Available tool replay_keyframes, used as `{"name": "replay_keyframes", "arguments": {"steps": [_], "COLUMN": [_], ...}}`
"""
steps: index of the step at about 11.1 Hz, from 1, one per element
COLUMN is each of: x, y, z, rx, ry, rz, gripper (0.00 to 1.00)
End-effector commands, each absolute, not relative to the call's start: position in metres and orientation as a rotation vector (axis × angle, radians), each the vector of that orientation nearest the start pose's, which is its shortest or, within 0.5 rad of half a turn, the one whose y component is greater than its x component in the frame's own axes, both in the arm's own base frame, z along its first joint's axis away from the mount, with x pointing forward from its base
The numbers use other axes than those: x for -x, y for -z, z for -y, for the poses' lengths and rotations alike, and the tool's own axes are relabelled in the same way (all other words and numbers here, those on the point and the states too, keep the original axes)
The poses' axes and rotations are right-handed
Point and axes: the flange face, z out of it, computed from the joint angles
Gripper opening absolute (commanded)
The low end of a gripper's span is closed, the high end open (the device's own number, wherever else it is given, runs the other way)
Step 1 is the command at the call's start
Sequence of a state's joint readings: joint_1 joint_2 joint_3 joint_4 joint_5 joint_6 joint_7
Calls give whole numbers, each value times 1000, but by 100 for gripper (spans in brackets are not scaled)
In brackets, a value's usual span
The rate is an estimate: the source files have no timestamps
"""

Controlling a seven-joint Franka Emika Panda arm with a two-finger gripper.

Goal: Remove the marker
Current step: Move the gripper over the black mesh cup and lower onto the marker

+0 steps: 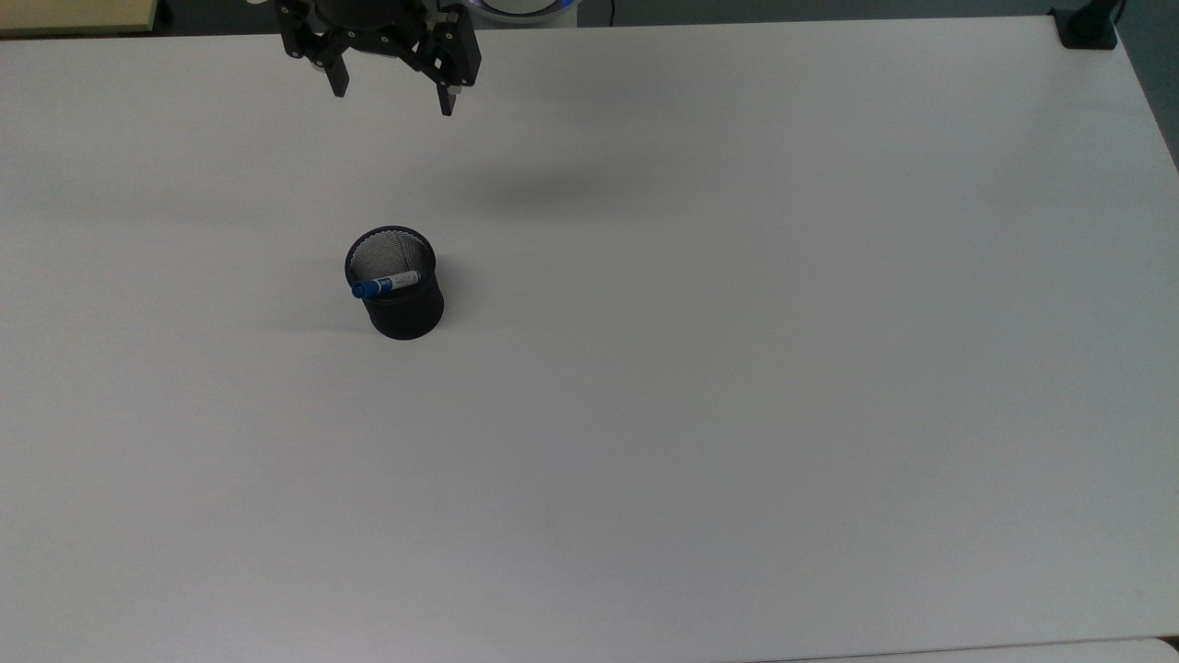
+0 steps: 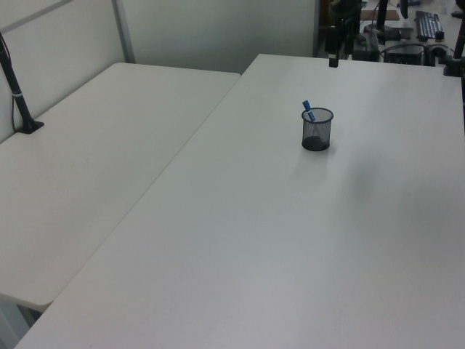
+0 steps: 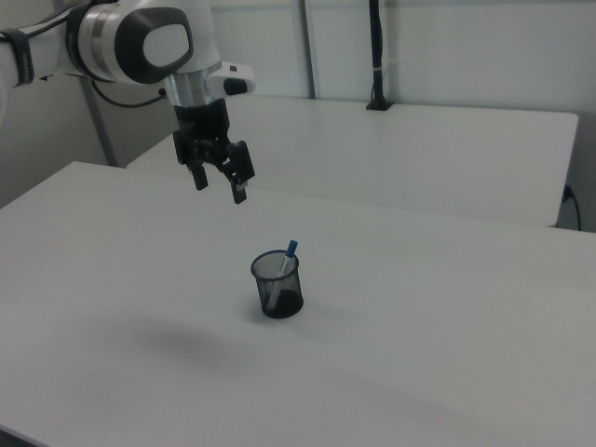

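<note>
The marker (image 1: 385,284) has a white barrel and a blue cap. It leans inside a black mesh cup (image 1: 405,308) on the white table, with its blue cap sticking out over the rim (image 3: 291,249) (image 2: 307,108). My gripper (image 1: 394,101) hangs open high above the table, well beyond the cup toward the top view's upper edge. In the right view the gripper (image 3: 219,189) is up and to the left of the cup (image 3: 277,285), holding nothing.
The white table (image 1: 737,368) spreads wide around the cup. A second white table (image 2: 94,160) adjoins it on the left view's left. A black clamp post (image 1: 1087,26) stands at the top view's far right corner.
</note>
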State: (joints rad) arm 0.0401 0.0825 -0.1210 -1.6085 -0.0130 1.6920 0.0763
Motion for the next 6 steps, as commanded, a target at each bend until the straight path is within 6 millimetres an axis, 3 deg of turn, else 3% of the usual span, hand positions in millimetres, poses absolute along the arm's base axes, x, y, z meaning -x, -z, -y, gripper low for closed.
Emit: {"name": "replay_keyframes", "arguments": {"steps": [1, 6], "x": [-578, -589], "y": [-574, -575], "z": [47, 48], "rx": [3154, 3152], "ry": [-2, 18], "rz": [-218, -221], "gripper": [100, 100]}}
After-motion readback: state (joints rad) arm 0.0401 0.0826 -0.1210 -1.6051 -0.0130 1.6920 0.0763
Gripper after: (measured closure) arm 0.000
